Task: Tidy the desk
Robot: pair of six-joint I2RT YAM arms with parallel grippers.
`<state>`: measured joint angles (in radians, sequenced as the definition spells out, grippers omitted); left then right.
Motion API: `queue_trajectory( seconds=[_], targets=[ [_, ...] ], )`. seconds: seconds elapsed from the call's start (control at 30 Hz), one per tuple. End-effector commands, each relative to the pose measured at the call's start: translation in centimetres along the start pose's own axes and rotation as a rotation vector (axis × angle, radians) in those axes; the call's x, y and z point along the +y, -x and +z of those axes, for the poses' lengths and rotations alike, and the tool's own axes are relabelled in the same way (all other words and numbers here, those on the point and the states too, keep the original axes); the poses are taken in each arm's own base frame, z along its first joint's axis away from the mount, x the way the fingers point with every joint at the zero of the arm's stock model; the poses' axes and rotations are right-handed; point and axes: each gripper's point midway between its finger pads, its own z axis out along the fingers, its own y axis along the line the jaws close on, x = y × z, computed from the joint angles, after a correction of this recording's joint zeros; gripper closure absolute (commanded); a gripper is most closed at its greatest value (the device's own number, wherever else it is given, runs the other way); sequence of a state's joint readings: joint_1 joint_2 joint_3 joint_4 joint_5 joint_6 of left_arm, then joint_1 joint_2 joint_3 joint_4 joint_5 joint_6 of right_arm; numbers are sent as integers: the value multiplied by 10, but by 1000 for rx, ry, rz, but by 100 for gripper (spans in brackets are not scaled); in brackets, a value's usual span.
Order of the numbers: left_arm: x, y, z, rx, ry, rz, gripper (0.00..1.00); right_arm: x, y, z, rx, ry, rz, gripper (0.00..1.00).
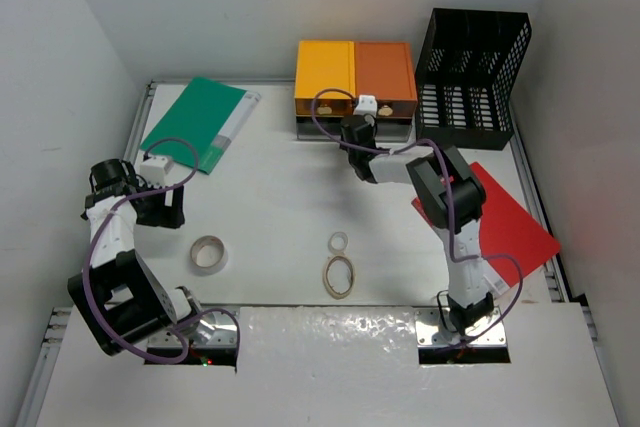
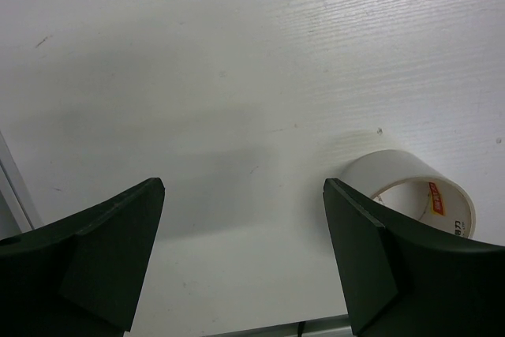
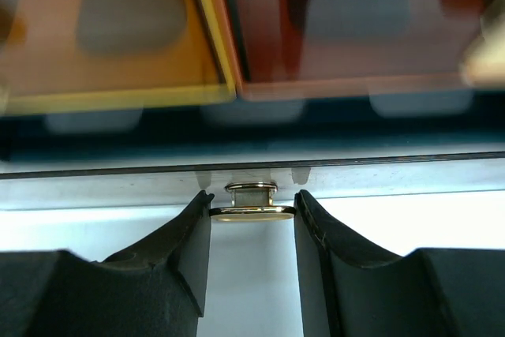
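The white desk (image 1: 270,182) holds scattered items. A yellow and orange drawer unit (image 1: 355,87) stands at the back. My right gripper (image 1: 358,133) reaches to its lower front. In the right wrist view its fingers (image 3: 197,226) press both sides of a small gold drawer knob (image 3: 252,212). My left gripper (image 1: 160,209) hovers over the left of the desk, open and empty (image 2: 245,258). A white tape roll (image 1: 209,253) lies flat near it and shows beside the right finger in the left wrist view (image 2: 410,187).
A green folder (image 1: 195,122) lies at the back left and a red folder (image 1: 505,217) at the right. A black mesh basket (image 1: 470,62) stands at the back right. A rubber band loop (image 1: 339,275) and a small ring (image 1: 339,241) lie front centre.
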<state>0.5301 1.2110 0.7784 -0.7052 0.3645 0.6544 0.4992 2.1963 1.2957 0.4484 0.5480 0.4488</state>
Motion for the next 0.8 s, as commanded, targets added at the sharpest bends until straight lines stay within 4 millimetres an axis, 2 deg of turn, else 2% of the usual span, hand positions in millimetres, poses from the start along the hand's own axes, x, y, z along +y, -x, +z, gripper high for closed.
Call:
queue_trajectory(
  seconds=[0.0, 0.07, 0.33, 0.37, 0.43, 0.5, 0.53, 0.57, 0.77],
  targets=[
    [2, 18, -9, -55, 1, 29, 20, -16, 14, -26, -45, 5, 21, 100],
    [1, 18, -10, -54, -3, 25, 20, -21, 7, -38, -34, 14, 11, 100],
    [-1, 21, -17, -70, 0, 31, 19, -21, -18, -69, 46, 88, -15, 100],
    [-1, 22, -18, -72, 2, 32, 19, -25, -28, -75, 64, 86, -29, 100],
    [-1, 23, -20, -77, 5, 38, 19, -20, -32, -87, 70, 106, -44, 100],
    [-1, 24, -21, -77, 7, 38, 19, -19, -49, -99, 105, 119, -79, 100],
    [0, 26, -23, -82, 10, 40, 19, -20, -50, -104, 109, 122, -81, 100],
    [0, 26, -24, -83, 11, 42, 19, -22, -60, -111, 133, 123, -83, 100],
    [-2, 27, -27, -90, 11, 50, 20, -25, -81, -140, 188, 169, -90, 100]
  ],
)
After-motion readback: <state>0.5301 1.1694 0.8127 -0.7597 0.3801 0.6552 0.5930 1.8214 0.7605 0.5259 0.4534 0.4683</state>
